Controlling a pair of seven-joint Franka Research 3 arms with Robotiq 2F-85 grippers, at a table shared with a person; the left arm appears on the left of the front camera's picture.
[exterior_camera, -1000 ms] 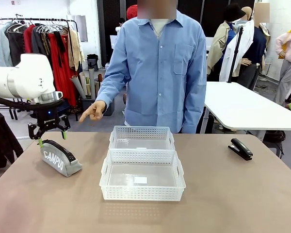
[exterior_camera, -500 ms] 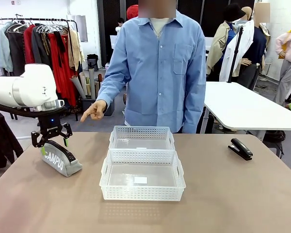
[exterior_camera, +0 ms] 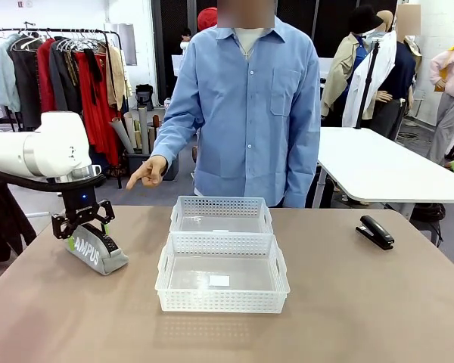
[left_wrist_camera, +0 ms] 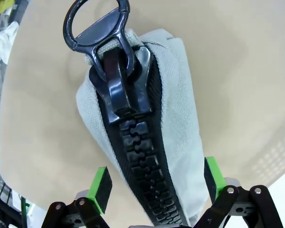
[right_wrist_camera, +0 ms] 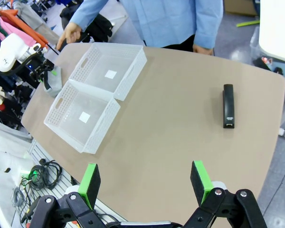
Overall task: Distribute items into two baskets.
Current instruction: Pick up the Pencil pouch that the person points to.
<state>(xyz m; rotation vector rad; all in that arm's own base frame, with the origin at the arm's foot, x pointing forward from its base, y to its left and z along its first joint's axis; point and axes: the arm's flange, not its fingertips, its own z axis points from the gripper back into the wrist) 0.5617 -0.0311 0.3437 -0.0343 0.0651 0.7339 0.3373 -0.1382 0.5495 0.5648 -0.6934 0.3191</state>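
On the left side of the table (exterior_camera: 378,318) I have my left gripper (exterior_camera: 88,234) down over a grey pouch (exterior_camera: 98,255) printed with the word CAMPUS. Its jaws are spread wide, one green pad on either side of the pouch's far end and nothing clamped. In the left wrist view the left gripper (left_wrist_camera: 156,183) straddles the pouch (left_wrist_camera: 178,118) across its width. A chunky black zipper (left_wrist_camera: 140,166) runs up the middle to a big ring pull (left_wrist_camera: 109,52), and I cannot tell whether the pad on the picture's right is touching the fabric. The pouch lies on the bare table, well left of both baskets. Just beyond it, the person's hand (exterior_camera: 146,172) points a finger down toward that corner. In the middle the two white baskets sit touching, one behind the other. The far basket (exterior_camera: 221,206) is the narrower, and the near basket (exterior_camera: 222,301) is wider, with a small white label on its floor. Neither holds anything. Over on the right, the black stapler (exterior_camera: 375,231) lies near the far edge, well apart from the baskets. My right gripper (right_wrist_camera: 145,183) is released too, fingers wide, held high off the table with the stapler (right_wrist_camera: 228,105) far below it.
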